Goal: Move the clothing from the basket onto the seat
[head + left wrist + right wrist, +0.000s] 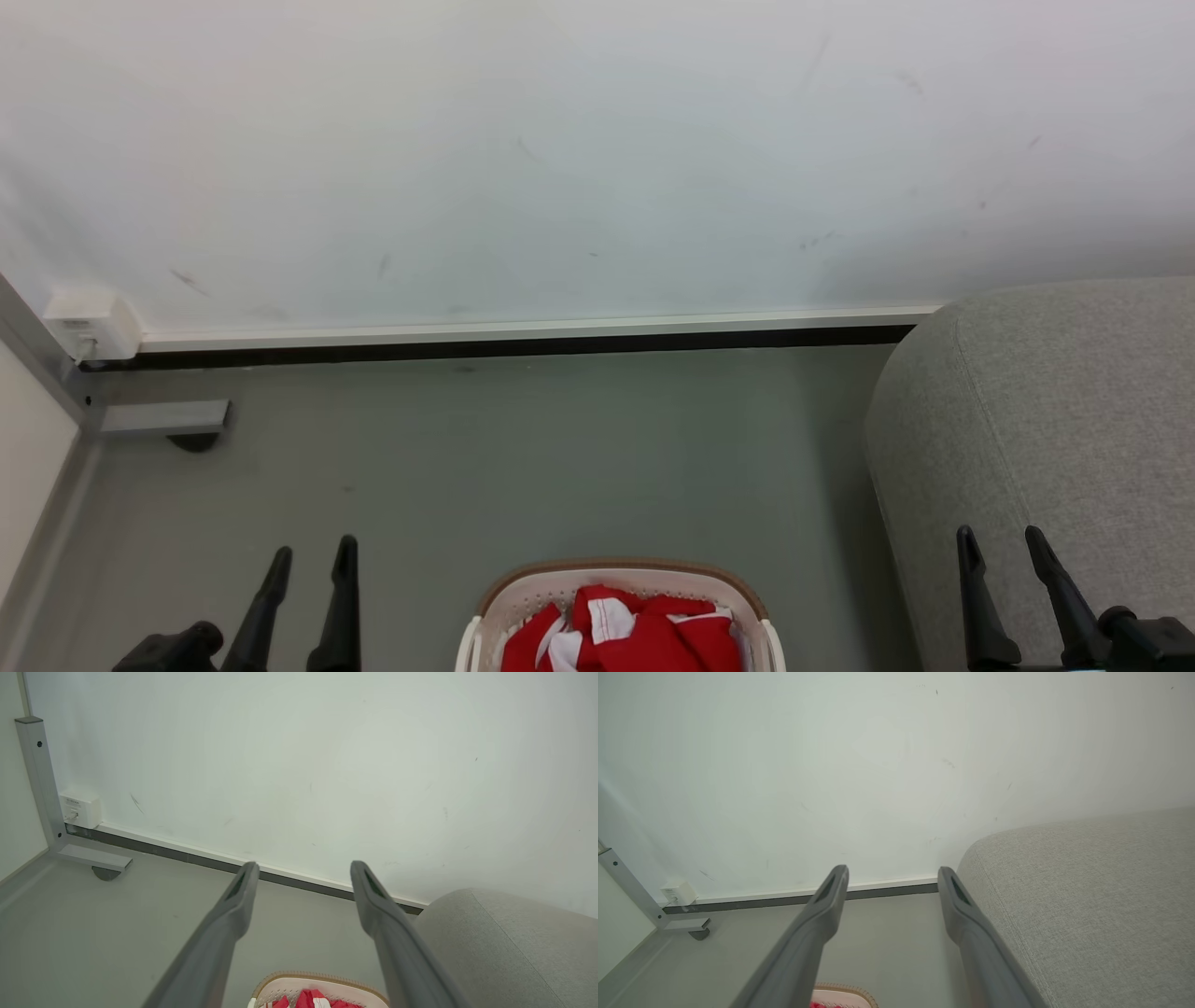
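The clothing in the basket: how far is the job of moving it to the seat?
Done: nothing yet; the visible part of the seat carries no garment. In hand: nothing; the left pincer and the right pincer are both open and empty, either side of the basket. Left: the whole job, since the red clothing lies in the basket.

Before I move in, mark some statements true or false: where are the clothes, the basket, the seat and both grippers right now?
1. The clothing lies in the basket. True.
2. The left gripper is shut on a garment. False: it is open and holds nothing.
3. The seat stands to the right of the basket. True.
4. The basket stands on the seat. False: it stands on the floor beside the seat.
5. The right gripper is open. True.
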Robot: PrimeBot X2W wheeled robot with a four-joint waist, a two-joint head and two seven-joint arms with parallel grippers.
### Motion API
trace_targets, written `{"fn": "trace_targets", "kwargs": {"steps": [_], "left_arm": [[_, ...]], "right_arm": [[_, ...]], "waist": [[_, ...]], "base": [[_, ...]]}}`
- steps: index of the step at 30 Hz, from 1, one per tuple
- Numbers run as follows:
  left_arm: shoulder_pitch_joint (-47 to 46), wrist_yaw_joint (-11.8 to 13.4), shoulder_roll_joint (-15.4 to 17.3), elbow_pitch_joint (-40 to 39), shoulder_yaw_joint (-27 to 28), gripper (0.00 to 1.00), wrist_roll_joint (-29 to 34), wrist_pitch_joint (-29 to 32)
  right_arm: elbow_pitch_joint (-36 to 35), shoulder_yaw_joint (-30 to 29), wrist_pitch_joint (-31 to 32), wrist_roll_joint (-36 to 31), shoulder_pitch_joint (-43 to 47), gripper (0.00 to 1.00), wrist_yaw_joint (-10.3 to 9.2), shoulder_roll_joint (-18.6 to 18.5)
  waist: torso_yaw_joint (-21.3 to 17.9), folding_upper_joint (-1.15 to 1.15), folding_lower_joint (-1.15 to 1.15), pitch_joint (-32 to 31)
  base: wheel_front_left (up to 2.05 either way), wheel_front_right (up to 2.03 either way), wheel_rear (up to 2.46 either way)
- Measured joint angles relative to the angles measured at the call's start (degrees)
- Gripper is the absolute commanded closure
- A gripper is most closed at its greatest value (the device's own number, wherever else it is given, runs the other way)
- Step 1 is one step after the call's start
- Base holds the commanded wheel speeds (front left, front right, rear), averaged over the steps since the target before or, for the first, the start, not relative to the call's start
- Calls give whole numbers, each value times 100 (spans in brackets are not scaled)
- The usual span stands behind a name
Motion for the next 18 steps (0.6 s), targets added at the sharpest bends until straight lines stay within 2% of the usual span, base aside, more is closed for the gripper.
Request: {"fn": "trace_targets", "kwargs": {"steps": [18], "left_arm": [[65,-9,8,-102,97,0,771,-201]], "right_arm": [[37,-132,-201,-559,47,0,0,-11]], "waist": [[-14,0,0,39]], "base": [[0,0,0]]}}
